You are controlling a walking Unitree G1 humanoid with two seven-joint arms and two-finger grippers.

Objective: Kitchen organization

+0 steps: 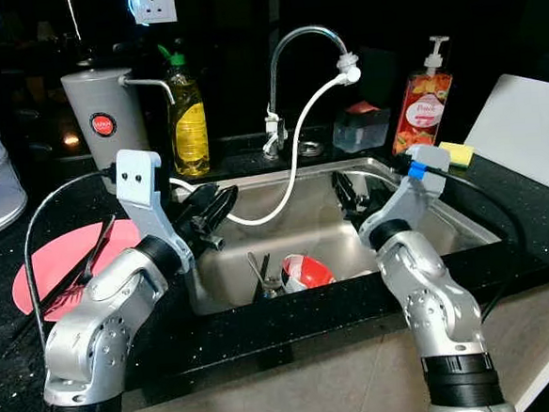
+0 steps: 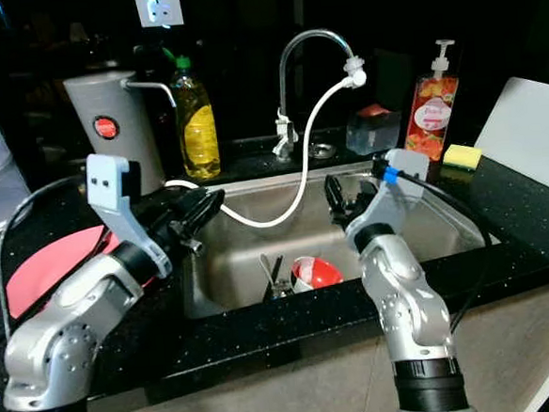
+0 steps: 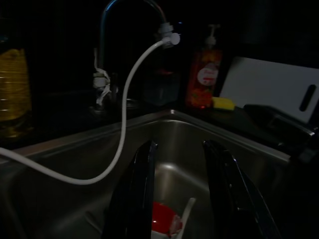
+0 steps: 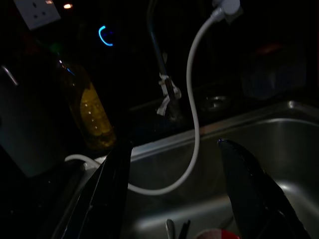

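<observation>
Room: dark kitchen, black speckled countertop (image 1: 291,308), steel sink (image 1: 445,215) set in it.
Sink: red bowl (image 1: 307,272) and cutlery near the front; white hose (image 1: 295,157) hangs from the faucet (image 1: 296,37).
Left gripper (image 1: 209,211): fingers apart, empty, over the sink's left edge.
Right gripper (image 1: 354,193): fingers apart, empty, over the basin's right half.
Left counter: pink plate (image 1: 48,269).

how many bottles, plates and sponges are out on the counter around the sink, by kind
bottles: 2, a yellow oil bottle with a green cap and a red pump soap bottle
plates: 1, a flat pink plate left of the steel sink
sponges: 1, a yellow sponge
total: 4
</observation>
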